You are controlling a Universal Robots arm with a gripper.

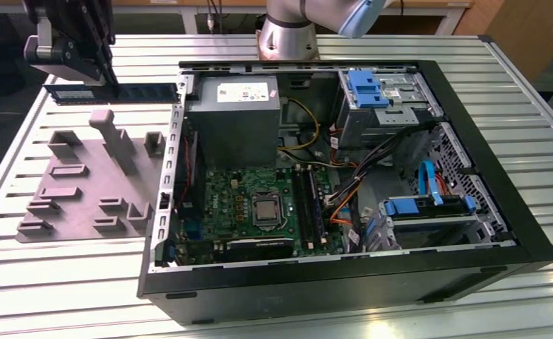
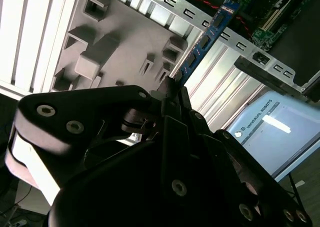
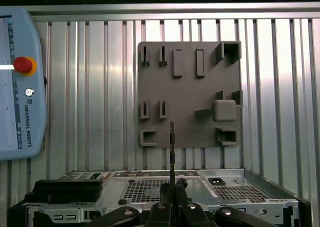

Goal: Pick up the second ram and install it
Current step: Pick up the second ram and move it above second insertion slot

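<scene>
Carrying it all: counter point(image 1: 50, 296) of shiny ribbed metal slats, with a wooden panel point(image 1: 530, 28) behind.
Ram point(image 1: 149, 92): thin flat stick, blue-green with black chips, level in the air near the tray and just outside the case; seen edge-on in the first wrist view point(image 3: 172, 147).
Gripper point(image 1: 104, 81): black, clamped on the ram.
Tray point(image 1: 78, 191): matte grey moulded block with square slots and posts, flat on the counter.
Case point(image 1: 352, 289): black open box holding a green board point(image 1: 248, 198) and blue brackets point(image 1: 366, 88).
Pendant point(image 3: 15, 87): pale blue with a red button.

Pincer point(image 1: 104, 79) cropped by top edge (second ram point(image 1: 146, 91) partly hidden).
</scene>
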